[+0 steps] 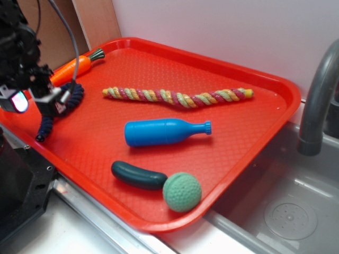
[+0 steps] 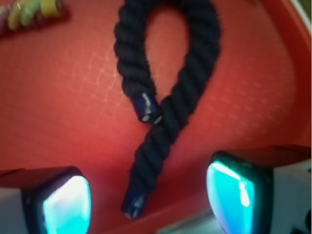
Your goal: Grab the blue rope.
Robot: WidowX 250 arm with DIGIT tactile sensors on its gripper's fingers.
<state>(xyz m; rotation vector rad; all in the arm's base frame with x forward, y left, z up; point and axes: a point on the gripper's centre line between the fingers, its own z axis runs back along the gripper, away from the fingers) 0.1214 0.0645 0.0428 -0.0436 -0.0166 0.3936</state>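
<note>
Gripper wide open, empty, above blue rope. Rope looped, flat on red tray, lower end between fingers.

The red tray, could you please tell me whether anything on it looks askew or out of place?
Nothing looks damaged or spilled. The blue rope lies curled in a loop by the red tray edge, below the open claw; one end reaches the rim.

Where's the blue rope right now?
Exterior view: the blue rope lies at the red tray's left edge, beside the toy carrot, under the open end effector.
</note>
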